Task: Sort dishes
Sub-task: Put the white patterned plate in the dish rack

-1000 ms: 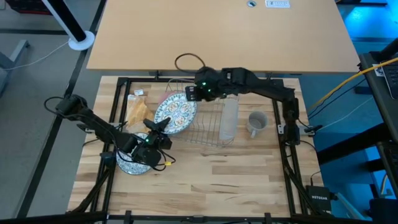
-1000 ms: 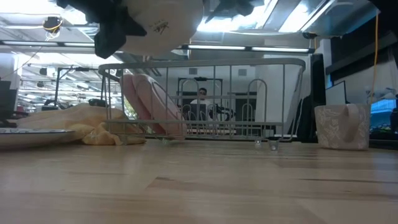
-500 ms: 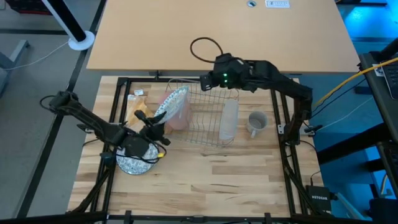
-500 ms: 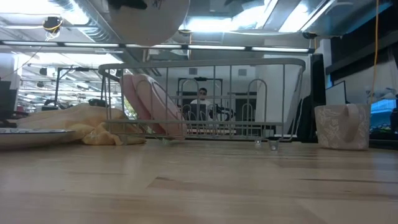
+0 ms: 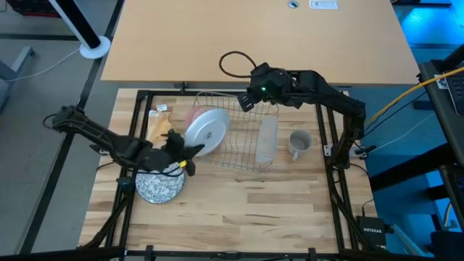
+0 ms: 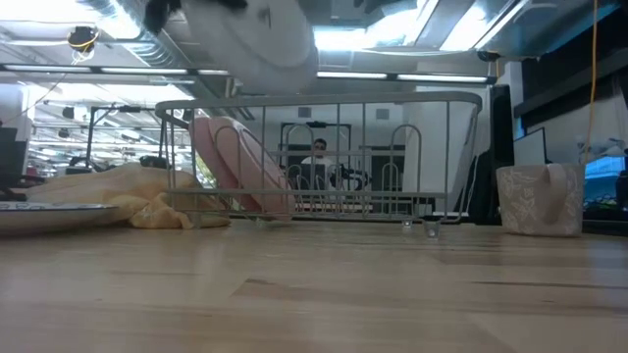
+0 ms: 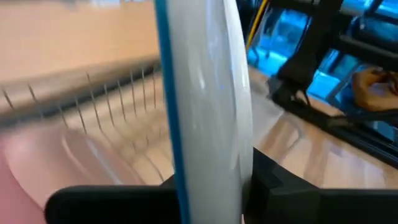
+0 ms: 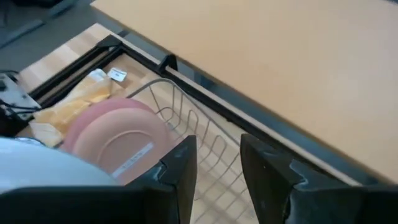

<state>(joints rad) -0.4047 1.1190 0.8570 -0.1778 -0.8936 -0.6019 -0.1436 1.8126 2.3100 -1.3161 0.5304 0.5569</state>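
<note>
My left gripper [image 5: 183,150] is shut on a plate [image 5: 206,130] with a blue rim whose white underside faces up. It holds the plate above the left end of the silver wire rack [image 5: 243,141]. Pink plates [image 5: 193,114] stand on edge in the rack, leaning toward its left end [image 6: 235,162]. A second patterned plate [image 5: 159,186] lies flat on the table below my left arm. A grey mug [image 5: 299,143] stands right of the rack. My right gripper [image 5: 246,100] hovers open over the rack's far edge, holding nothing [image 8: 217,165]. My left gripper pinches the plate's rim [image 7: 208,177] between its two fingers, one on each face, at the part of the rim nearest the table's left edge. The fingers come nearly level from the table's left. The plate is lifted clear of the rack and tilted, white underside up.
A yellow-tan cloth [image 5: 159,130] lies bunched on the table left of the rack. A pale clear object [image 5: 267,138] lies in the rack's right part. Bare wood stretches across the near half of the table [image 5: 268,203]. A person sits far behind the table [image 6: 317,157].
My left gripper has risen and rolled. The plate it holds has turned from patterned face up, through standing on edge, to white underside up. My right gripper has drawn up and away from the plate's far rim toward the table's far edge.
</note>
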